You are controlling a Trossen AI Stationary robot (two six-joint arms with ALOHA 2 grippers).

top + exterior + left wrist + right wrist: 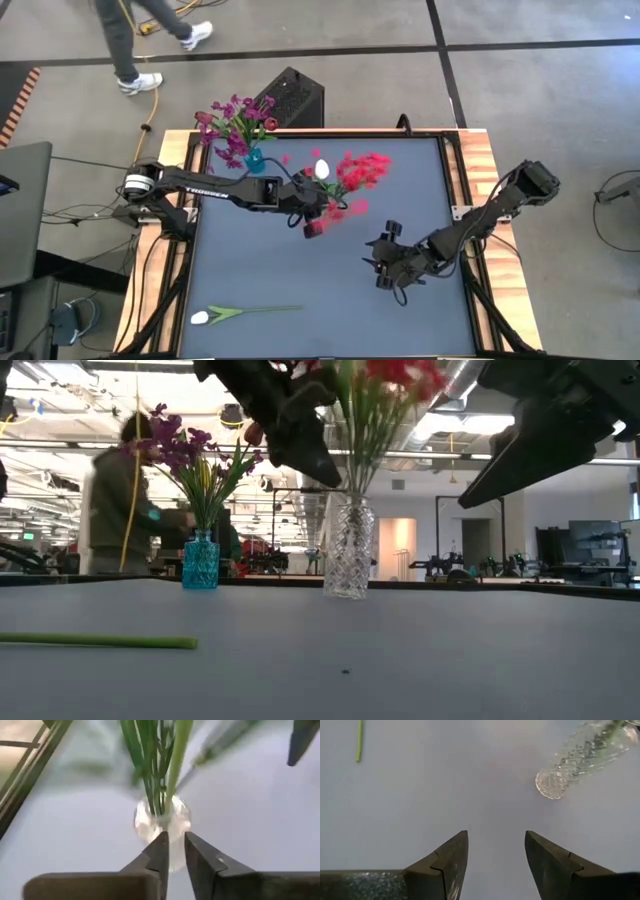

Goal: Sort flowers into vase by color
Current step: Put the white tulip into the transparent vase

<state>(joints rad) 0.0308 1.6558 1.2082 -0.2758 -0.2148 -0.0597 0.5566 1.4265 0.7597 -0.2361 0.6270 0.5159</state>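
Note:
A clear cut-glass vase (349,550) stands mid-table and holds red flowers (362,170) and a white bloom (322,168). A teal vase (200,560) near the far left holds purple flowers (232,125). A white flower (240,312) lies flat near the near edge. My left gripper (312,215) hovers just over the clear vase (160,822), nearly shut, with blurred red blooms (316,228) beside it. My right gripper (385,268) hangs open to the right of the clear vase, above bare table. My left gripper holds nothing; a pale green flower stem (170,815) shows beyond its fingertips, coming from above and pointing down over the clear vase's mouth. The stem runs on among the stems standing in the vase. How far it sits in the vase does not show.
The dark mat (330,300) is bordered by wooden table edges (480,160). A black box (290,98) sits beyond the far edge. A person (125,40) walks on the floor behind the table. Open mat lies between the clear vase and the white flower.

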